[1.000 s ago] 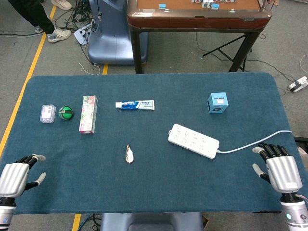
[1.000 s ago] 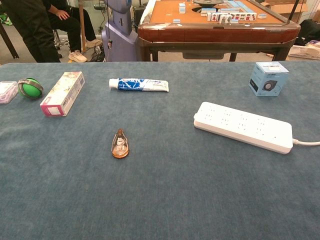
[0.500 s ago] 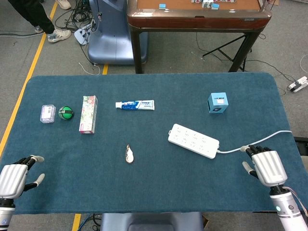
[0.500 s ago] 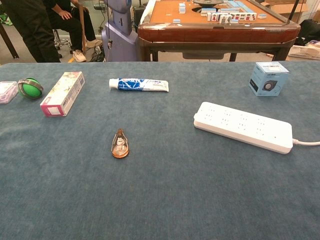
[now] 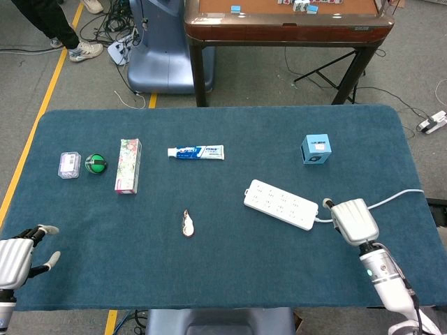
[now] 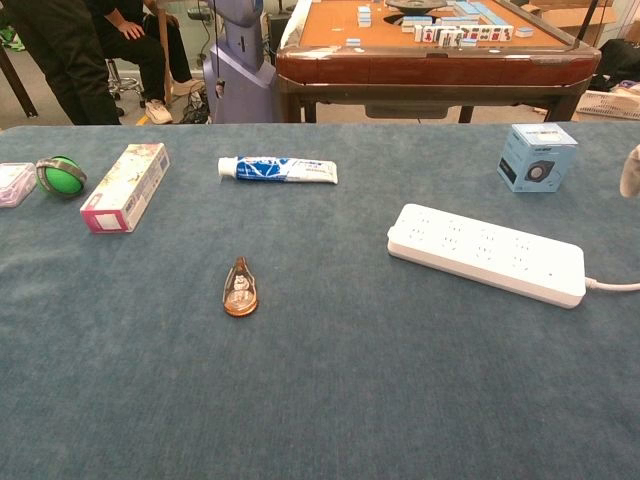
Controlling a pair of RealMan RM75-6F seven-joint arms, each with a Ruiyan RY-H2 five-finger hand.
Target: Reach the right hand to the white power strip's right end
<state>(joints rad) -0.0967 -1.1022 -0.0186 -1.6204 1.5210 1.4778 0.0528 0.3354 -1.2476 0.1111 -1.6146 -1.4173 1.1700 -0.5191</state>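
Although laid out as a mixed spread across the blue tabletop [image 5: 209, 272], only one item matters here: white power strip [image 5: 281, 204] lying slantwise at about 4 o'clock from the tabletop's centre, its right end the lower one, with the white cord [image 5: 391, 199] running off from that end toward 3 o'clock and over the edge. Placed so, presumably, to leave that corded end facing the right arm's side and open to a short reach. Right hand [image 5: 354, 220] now just beside that end, at its 3 o'clock, over the cord and back-side up; whether touching the strip, cannot tell; all but one finger hidden under the hand's back in the head view, and only a pale sliver at the chest view's right edge, so spread or curled cannot be told either. Nothing visibly held. Left hand [image 5: 15, 258] low at 8 o'clock near the tabletop's corner, fingers [image 5: 49, 259] apart and empty, well away from everything. Elsewhere, untouched: toothpaste tube [image 5: 195, 152] at 12 o'clock, pink carton [image 5: 128, 165], green ball [image 5: 96, 163] and clear case [image 5: 68, 165] toward 10 o'clock, small blue box [image 5: 316, 149] at 2 o'clock, amber teardrop trinket [image 5: 186, 223] at 8 o'clock. Against half a second earlier: right hand carried in from near the tabletop's right edge toward 9 o'clock, closing most of the gap to the strip's end; strip, cord and the rest unmoved; left hand much as it was. Reach judged all but complete.
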